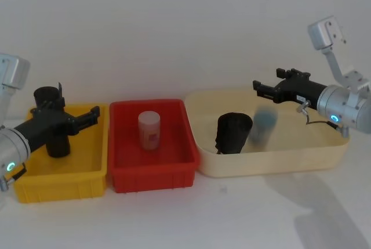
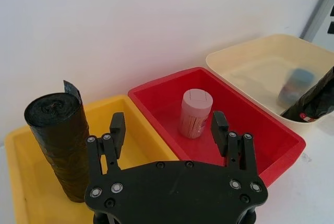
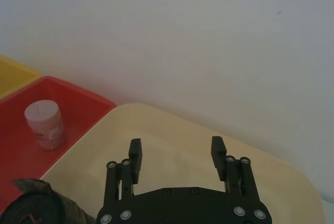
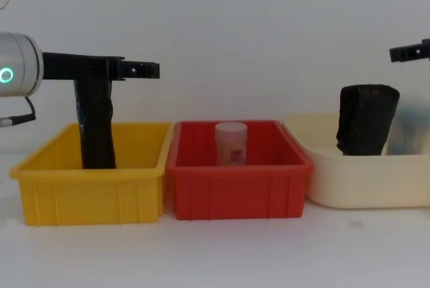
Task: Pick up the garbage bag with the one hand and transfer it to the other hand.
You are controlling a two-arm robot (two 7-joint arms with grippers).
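Bag (image 1: 234,133) is seen in the head view standing in the left part of the cream bin (image 1: 324,156), its long axis roughly upright and its end face turned up. A blurred bluish thing (image 1: 264,124) is seen just beside it. The right gripper (image 1: 259,89) is held level above that bin, pointing toward the robot's left and apart from the bag. The left gripper (image 1: 93,116) is stretched level over the yellow bin (image 1: 58,182), beside a slim roll (image 1: 46,95).

In the left wrist view, the left gripper (image 2: 168,125) is shown with fingers spread and nothing between them. The bag (image 2: 313,101) is seen far off.

In the right wrist view, the right gripper (image 3: 176,148) is likewise spread and empty, with the bag (image 3: 36,208) below it.

In the chest view, the bag (image 4: 366,120) is seen rising above the cream bin's rim, with the right gripper (image 4: 410,52) above it.
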